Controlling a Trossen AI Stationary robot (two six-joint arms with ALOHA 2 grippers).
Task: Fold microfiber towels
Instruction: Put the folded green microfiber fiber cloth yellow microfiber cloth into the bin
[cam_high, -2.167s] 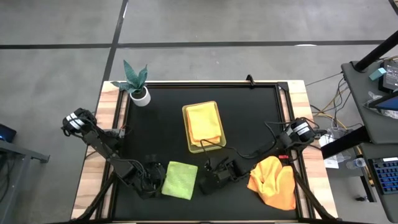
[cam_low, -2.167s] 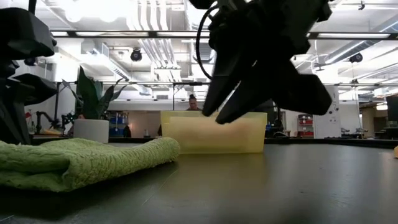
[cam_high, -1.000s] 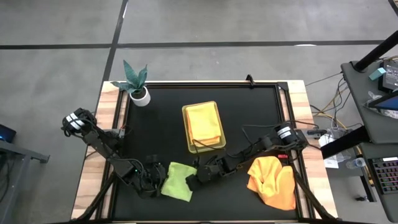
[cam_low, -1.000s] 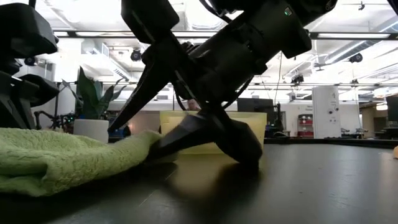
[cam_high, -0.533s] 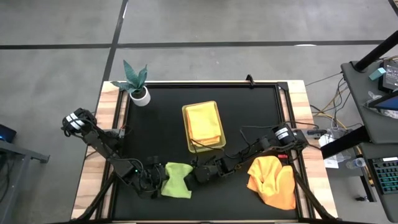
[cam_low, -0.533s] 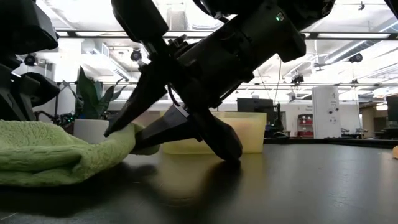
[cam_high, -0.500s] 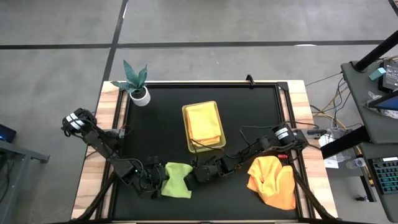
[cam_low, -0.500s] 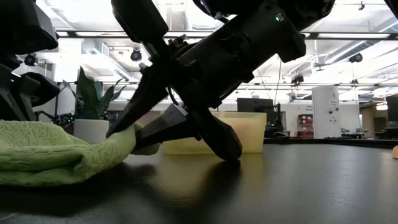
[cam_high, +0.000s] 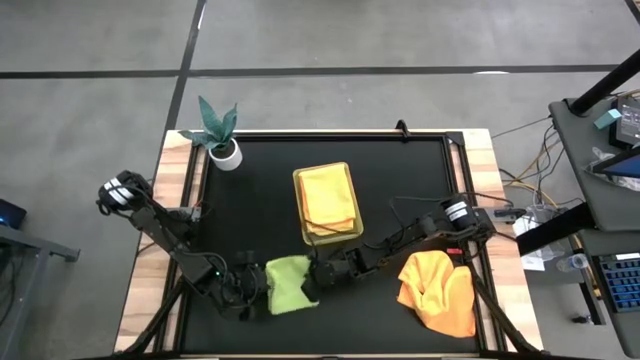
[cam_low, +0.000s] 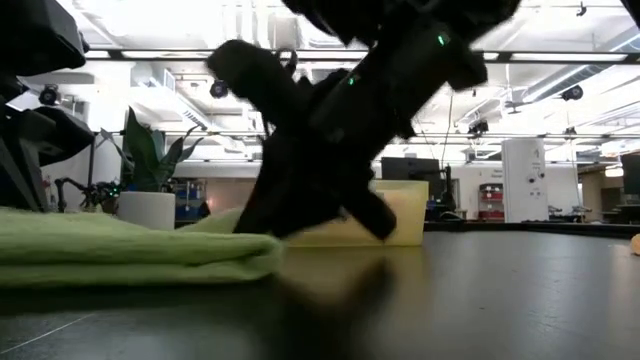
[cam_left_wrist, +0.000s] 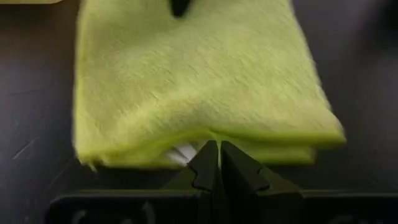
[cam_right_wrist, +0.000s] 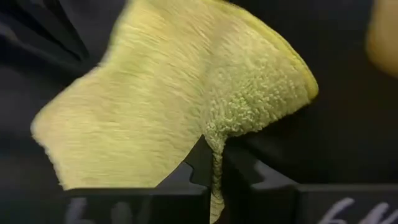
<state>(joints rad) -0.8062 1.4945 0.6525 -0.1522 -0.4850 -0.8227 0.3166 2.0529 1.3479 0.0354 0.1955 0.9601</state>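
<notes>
The light green microfiber towel lies folded near the table's front edge, between my two grippers. In the low view the green towel rests flat in layers on the black table. My left gripper is shut at the towel's left edge. My right gripper is shut on its right edge. An orange towel lies crumpled at the front right. Pale yellow towels lie in the yellow-green tray at the table's middle. My left gripper meets the towel's left edge, where the layers part beside a white label. Its fingers come slanting down from the table's left. Which layers it has cannot be told. That side of the towel lies on the table. My right gripper pinches a bunched piece of the towel's right edge between its two fingers, and the cloth runs down between them. The fingers come slanting down from the table's right. That edge is raised off the table; the towel's remainder lies on it.
A potted plant stands at the far left corner. The tray stands just behind the green towel. Cables trail along my right arm. Bare black table lies at the far side and between the tray and the right edge.
My right gripper has shut on the green towel's right edge. It has come down to the towel and rolled its wrist. The right edge has come up and toward the left, so the towel now looks narrower. Its left side has stayed at my left gripper.
</notes>
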